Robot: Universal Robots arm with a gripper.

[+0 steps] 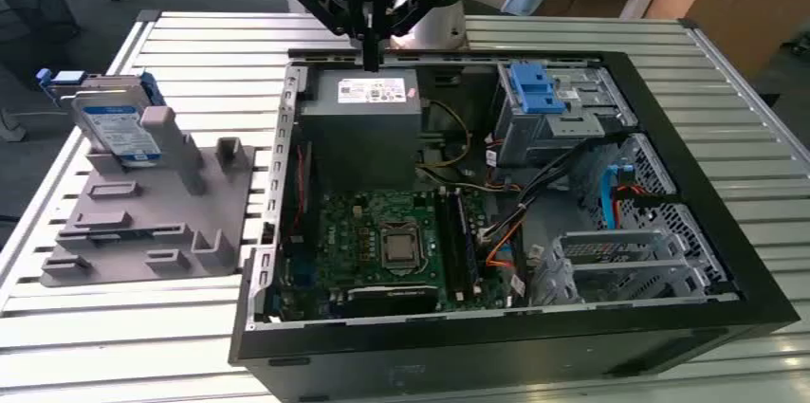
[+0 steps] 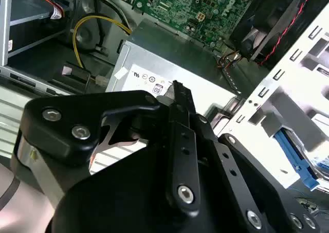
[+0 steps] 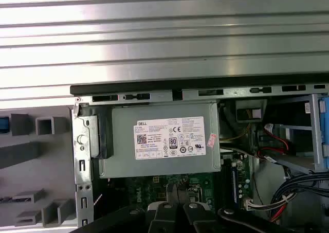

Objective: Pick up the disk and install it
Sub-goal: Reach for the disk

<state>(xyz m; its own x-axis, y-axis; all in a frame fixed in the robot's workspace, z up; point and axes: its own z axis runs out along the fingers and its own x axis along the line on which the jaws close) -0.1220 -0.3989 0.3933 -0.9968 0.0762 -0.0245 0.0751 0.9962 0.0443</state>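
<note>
The gripper [image 1: 371, 62] is hanging just above the grey power-supply box [image 1: 367, 123] inside the open computer case [image 1: 506, 346]. Its fingers are pressing together with nothing between them. The disk [image 1: 117, 128] is standing upright in a grey holder [image 1: 165, 204] on the slatted surface [image 1: 127, 346]. It is sitting well apart from the gripper, outside the case, toward the exterior view's left.

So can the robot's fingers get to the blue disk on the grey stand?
Probably yes. The disk stands on the stand outside the computer, its top uncovered; the fingers hang over the grey box.
</note>
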